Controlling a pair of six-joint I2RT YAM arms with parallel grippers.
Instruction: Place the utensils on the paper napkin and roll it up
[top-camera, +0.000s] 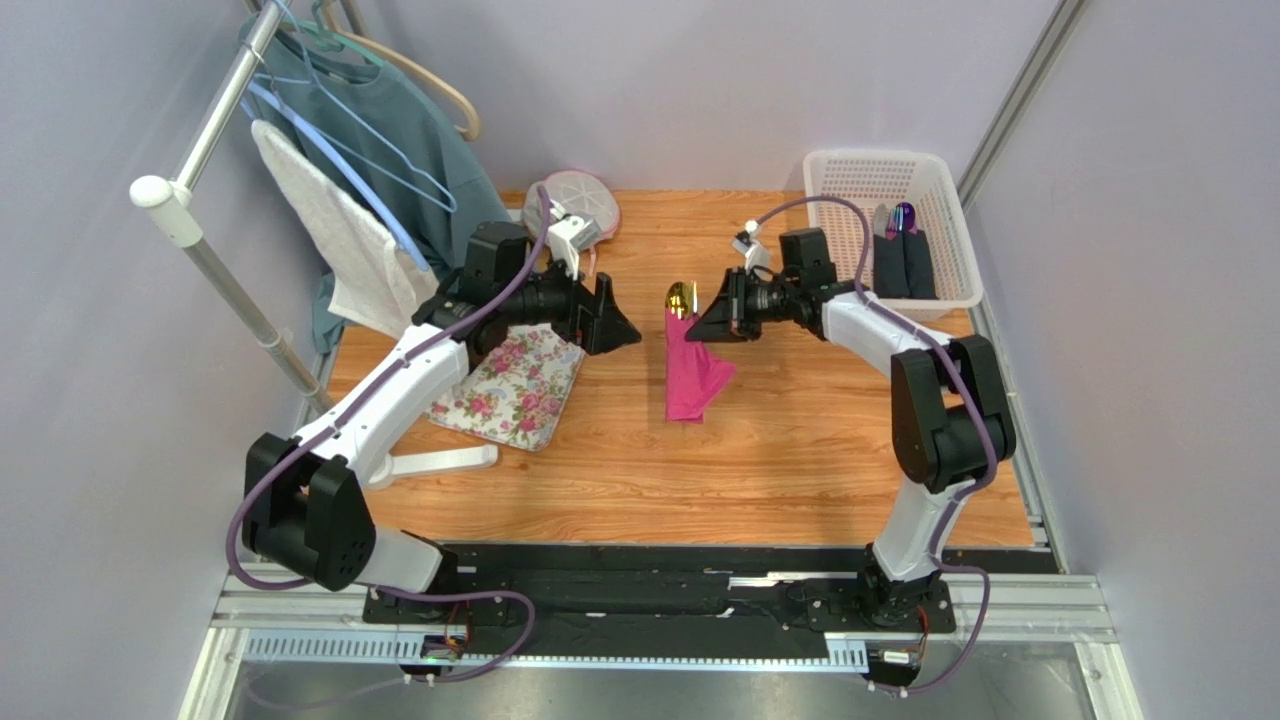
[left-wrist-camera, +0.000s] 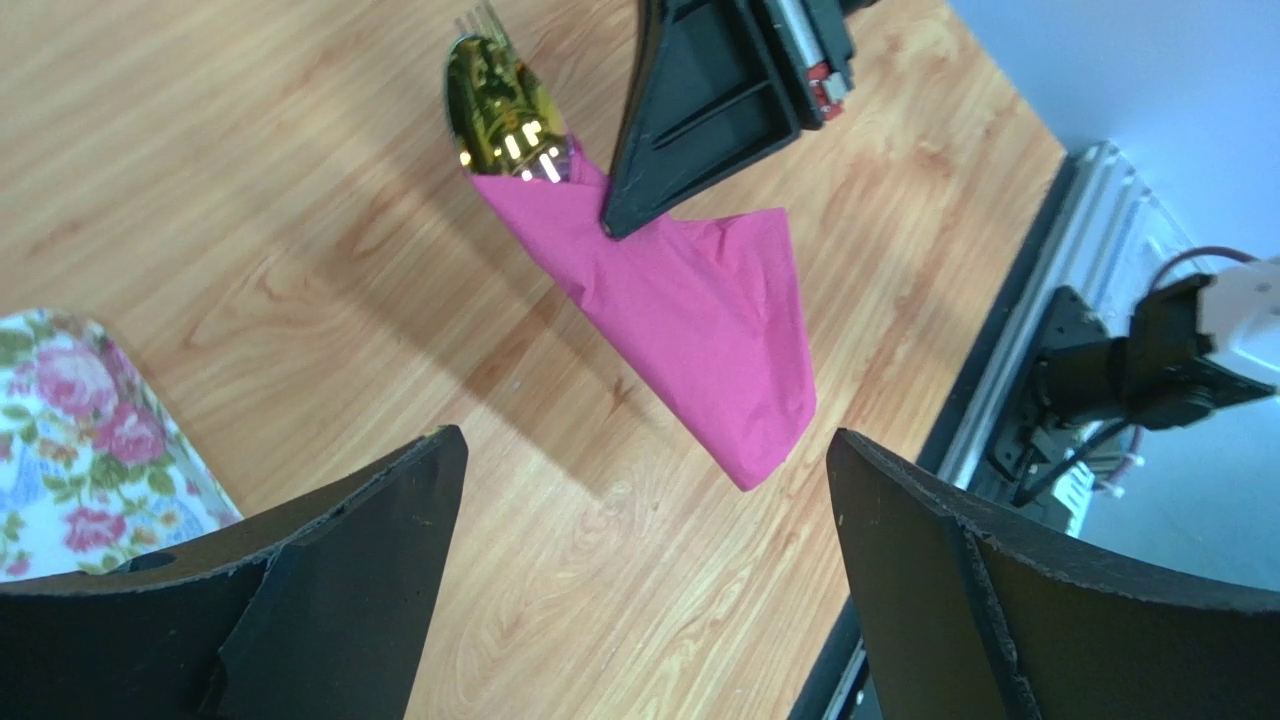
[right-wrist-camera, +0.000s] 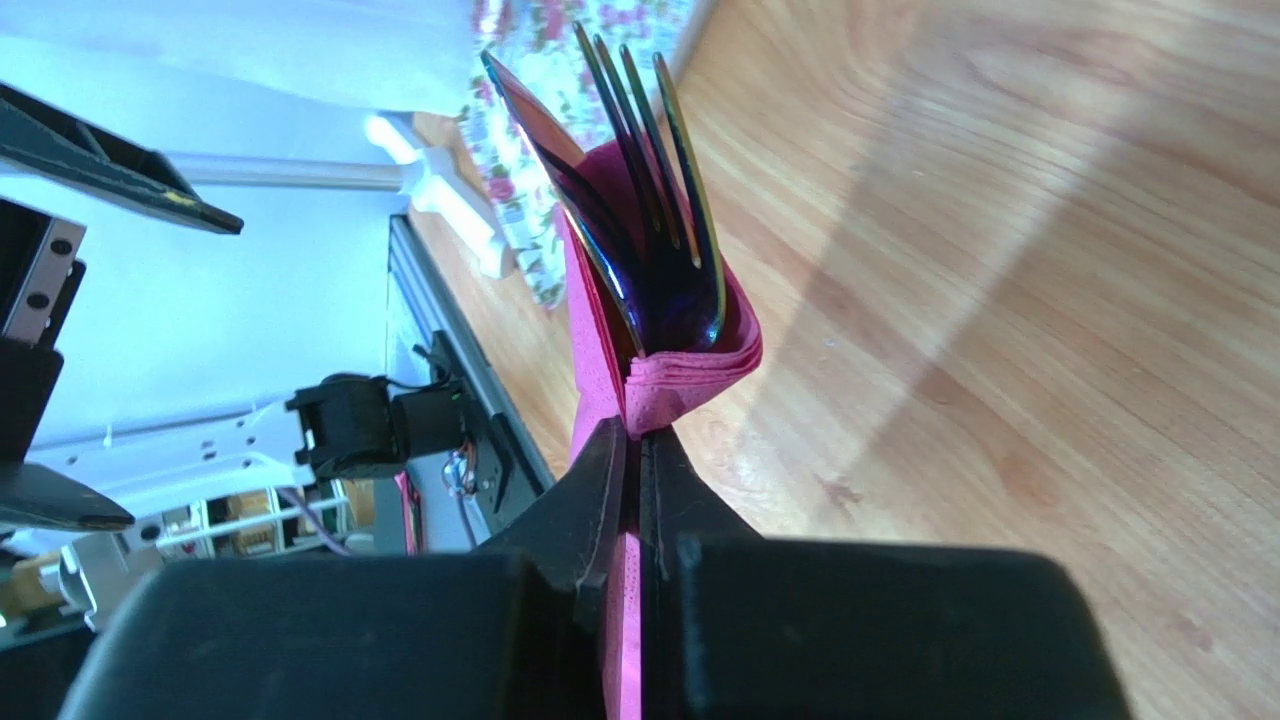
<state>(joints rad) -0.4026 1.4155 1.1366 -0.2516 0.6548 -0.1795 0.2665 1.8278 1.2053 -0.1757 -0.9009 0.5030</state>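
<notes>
Paper napkin, Mo, where is it?

Around the middle of the table, Jo, nearer the far edge than the near one. It is magenta, folded into a long wedge, and it hangs from the right gripper. A shadow lies on the wood beside it. Whether its lower tip touches the table I cannot tell.

And the utensils?

Wrapped in the upper end of the paper napkin. The bowl of the gold spoon and the tines of the fork stick out of the fold, pointing toward the far edge.

How does the right gripper stand?

Clenched. In its wrist view the two fingers are pressed together on the pink paper just below the fold that holds the tines.

The left gripper?

Released, fingers spread wide, holding nothing. It is just left of the bundle, apart from it and pointing at it.

What else is on the table?

A floral cloth near the left edge, under the left arm. A white basket stands at the far right corner with dark items in it, one showing a purple tip.
</notes>
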